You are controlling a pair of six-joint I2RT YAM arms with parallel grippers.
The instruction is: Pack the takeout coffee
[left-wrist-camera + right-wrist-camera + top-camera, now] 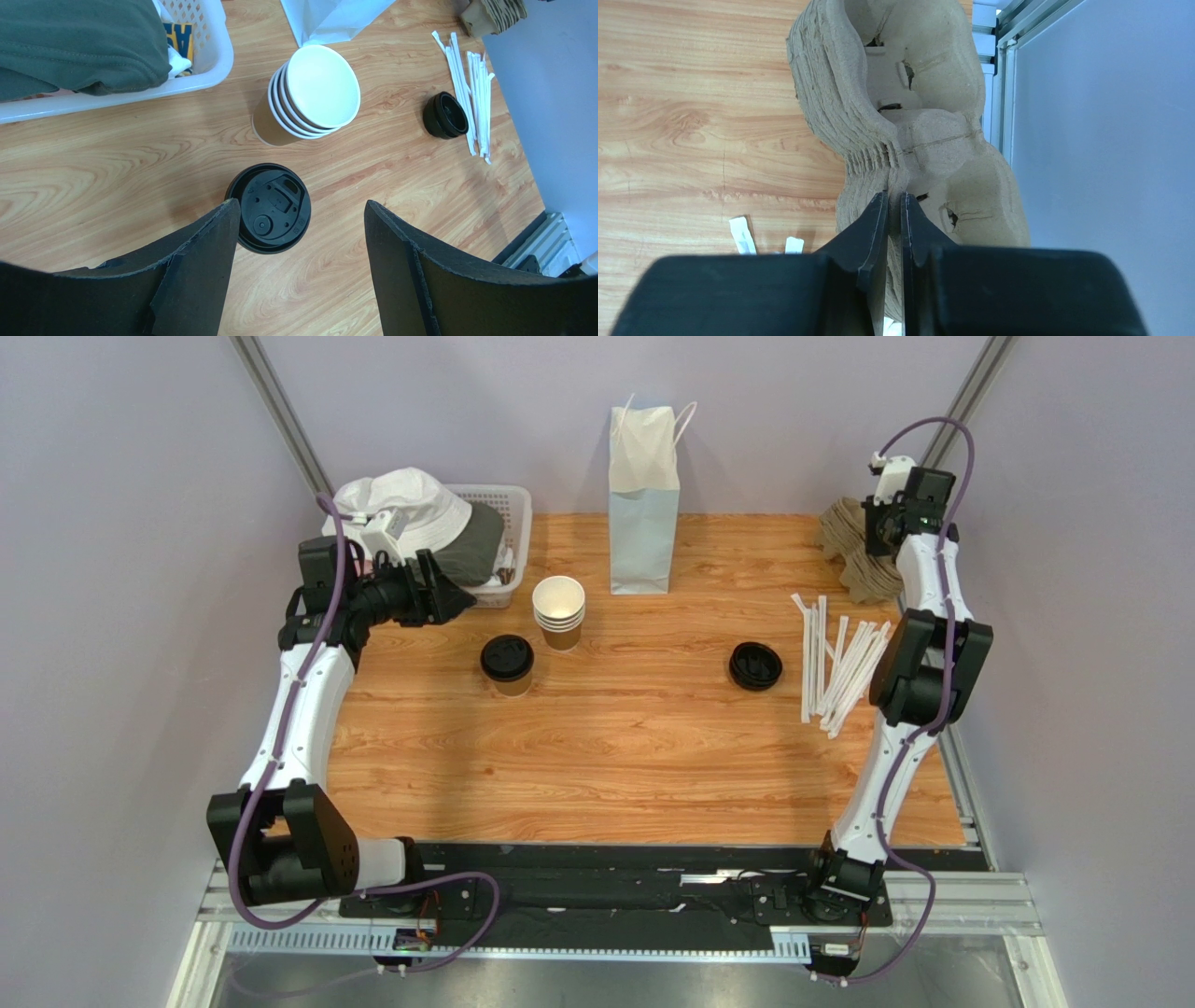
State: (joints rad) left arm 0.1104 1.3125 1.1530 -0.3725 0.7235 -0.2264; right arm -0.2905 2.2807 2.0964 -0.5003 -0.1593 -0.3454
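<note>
The takeout coffee (507, 662), a brown paper cup under a round black lid (269, 208), stands upright on the wooden table left of centre. My left gripper (449, 595) hovers above and to the left of it. In the left wrist view its jaws (300, 206) are open wide, with nothing between them and the lid just beyond the left fingertip. My right gripper (881, 532) is at the far right corner over a stack of brown pulp cup carriers (856, 546). There the jaws (894, 196) are shut on the thin edge of the top carrier (927, 140).
A white paper bag (644, 497) stands upright at the back centre. A stack of lidless cups (558, 609) is beside the coffee. A loose black lid (756, 667) and several wrapped straws (835, 665) lie to the right. A white basket (512, 518) with a hat sits back left.
</note>
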